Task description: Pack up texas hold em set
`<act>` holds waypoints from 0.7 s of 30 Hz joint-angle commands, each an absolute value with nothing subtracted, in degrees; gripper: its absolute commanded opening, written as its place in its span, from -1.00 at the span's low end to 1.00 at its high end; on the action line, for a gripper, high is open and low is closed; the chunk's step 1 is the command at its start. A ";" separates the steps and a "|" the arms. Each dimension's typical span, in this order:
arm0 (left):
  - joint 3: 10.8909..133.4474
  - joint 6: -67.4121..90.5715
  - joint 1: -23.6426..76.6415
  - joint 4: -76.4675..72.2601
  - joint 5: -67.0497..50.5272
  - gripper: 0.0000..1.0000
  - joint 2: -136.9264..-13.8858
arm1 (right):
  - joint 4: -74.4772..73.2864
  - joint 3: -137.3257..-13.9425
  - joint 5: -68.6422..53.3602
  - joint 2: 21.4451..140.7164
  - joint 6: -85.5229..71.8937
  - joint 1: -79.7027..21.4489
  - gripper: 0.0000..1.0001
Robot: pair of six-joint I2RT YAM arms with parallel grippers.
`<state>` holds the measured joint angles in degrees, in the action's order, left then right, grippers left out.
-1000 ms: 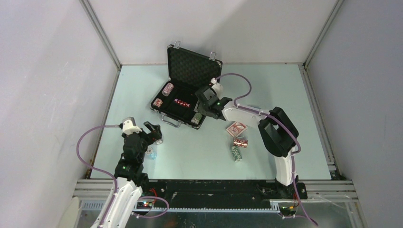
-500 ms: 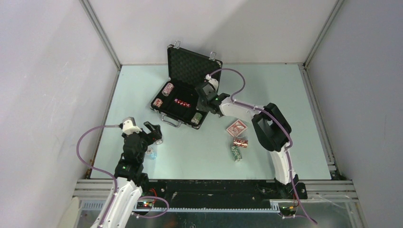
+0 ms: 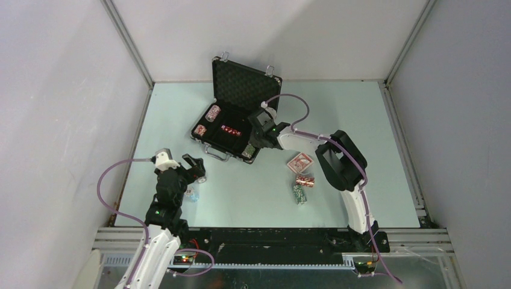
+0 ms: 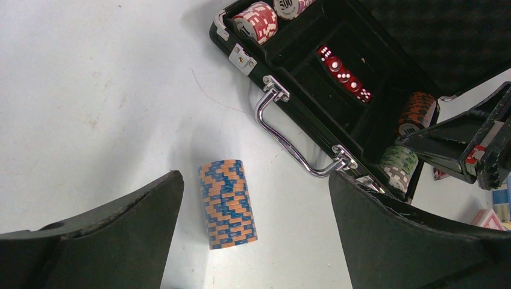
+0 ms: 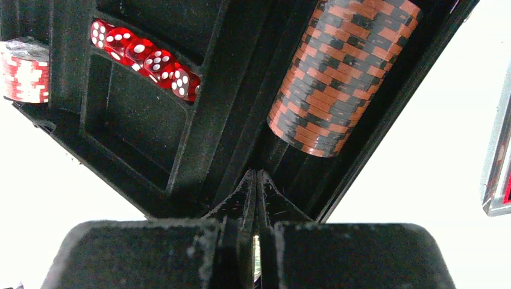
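Observation:
The black briefcase [image 3: 224, 136] lies open at the back, lid up. Its tray holds red-white chip stacks [image 4: 256, 21], red dice [image 4: 344, 77], an orange-black stack [image 5: 340, 72] and a green stack [image 4: 398, 167]. My right gripper [image 3: 253, 142] is shut, its tips [image 5: 257, 180] low over the case's right end beside the orange-black stack. My left gripper [image 4: 254, 177] is open above a blue-orange chip stack [image 4: 228, 203] lying on its side on the table, apart from both fingers. A red card deck [image 3: 299, 162], a red stack [image 3: 305, 180] and a green stack [image 3: 298, 194] lie on the table to the right.
The case's metal handle [image 4: 289, 141] juts toward the left arm. Grey walls and metal frame rails close in the table on three sides. The right arm's elbow [image 3: 343, 159] hangs over the table right of the card deck.
The right wrist swung back over the case's right end, then came slightly forward again, and its elbow shifted left. The left arm and the loose pieces have not moved.

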<state>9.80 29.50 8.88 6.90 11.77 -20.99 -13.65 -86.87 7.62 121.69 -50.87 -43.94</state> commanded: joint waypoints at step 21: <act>10.47 28.38 8.96 4.94 11.45 0.97 -21.25 | -21.39 -84.55 16.44 113.08 -56.84 -41.08 0.02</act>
